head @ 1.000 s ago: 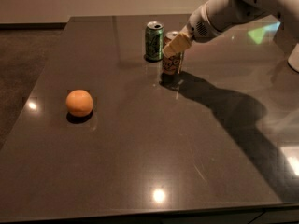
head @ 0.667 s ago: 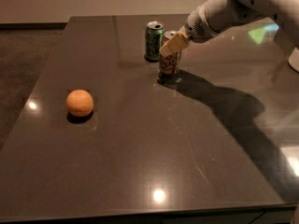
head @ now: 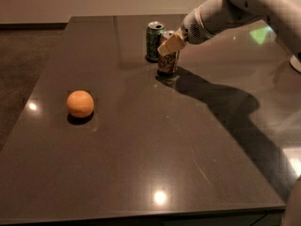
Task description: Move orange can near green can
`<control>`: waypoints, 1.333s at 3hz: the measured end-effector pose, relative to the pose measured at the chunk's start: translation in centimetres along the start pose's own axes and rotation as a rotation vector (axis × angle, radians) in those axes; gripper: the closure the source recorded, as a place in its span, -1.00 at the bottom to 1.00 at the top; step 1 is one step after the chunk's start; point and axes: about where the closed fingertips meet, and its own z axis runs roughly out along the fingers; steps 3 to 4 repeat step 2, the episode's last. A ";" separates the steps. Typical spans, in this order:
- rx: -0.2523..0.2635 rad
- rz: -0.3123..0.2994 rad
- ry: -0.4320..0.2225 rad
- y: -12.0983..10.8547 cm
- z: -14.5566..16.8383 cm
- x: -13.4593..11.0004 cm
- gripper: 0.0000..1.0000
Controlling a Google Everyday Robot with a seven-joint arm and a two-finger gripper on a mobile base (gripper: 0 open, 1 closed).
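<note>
The green can (head: 154, 42) stands upright at the far middle of the dark table (head: 141, 140). The orange can (head: 168, 64), dark brownish-orange with pale markings, is upright just to the right of and in front of the green can, with a small gap between them. My gripper (head: 170, 45) reaches in from the upper right and is opening at the orange can's upper part. Its pale finger (head: 171, 44) covers the can's top. The can's base is at or just above the table surface.
A round orange fruit (head: 80, 103) lies on the left part of the table. My white arm (head: 221, 13) crosses above the far right of the table and casts a broad shadow there. The table's near edge runs along the bottom.
My gripper and the orange can have moved a little to the left, closer to the green can. The green can and the fruit have not moved.
</note>
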 end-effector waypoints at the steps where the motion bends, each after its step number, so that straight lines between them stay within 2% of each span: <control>1: 0.009 -0.027 0.008 0.1 0.4 -0.3 -1.00; 4: 0.009 -0.027 0.008 0.1 0.4 -0.3 -1.00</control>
